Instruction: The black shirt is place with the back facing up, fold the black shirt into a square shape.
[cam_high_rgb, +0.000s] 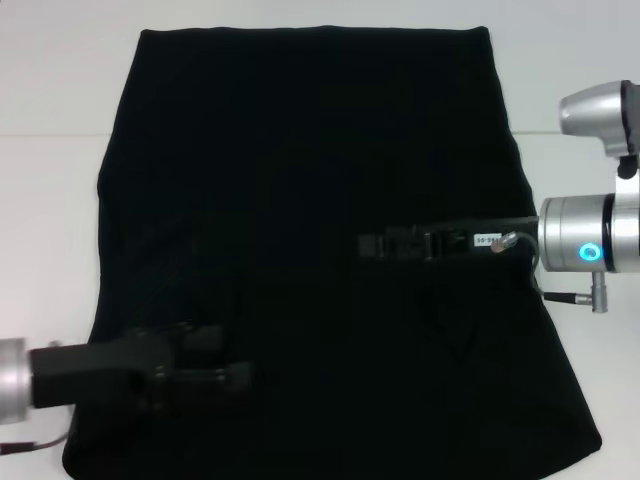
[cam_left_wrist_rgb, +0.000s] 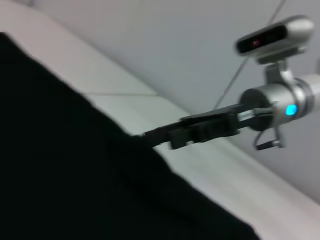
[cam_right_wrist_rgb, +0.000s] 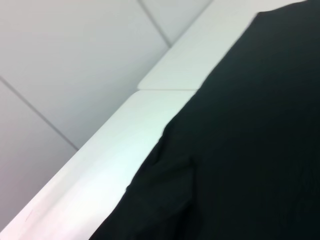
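we see the black shirt (cam_high_rgb: 320, 200) spread flat on the white table (cam_high_rgb: 50, 200), plain side up, its long axis running away from us toward the far edge, the sides seemingly tucked in so it reads as a tall panel widening toward the near end. our left gripper (cam_high_rgb: 205, 362) sits low over the near left part of the cloth, pointing inward, its dark fingers a little apart and seemingly not pinching any fabric. our right gripper (cam_high_rgb: 375, 244) reaches in from the right edge at mid length, its tip over the shirt's middle; against the black cloth we cannot tell how its fingers stand. we judge the next fold runs along the long axis, bringing the near hem up toward the far one, and the left gripper is the nearer to that hem, the cloth lying directly beneath and in front of it
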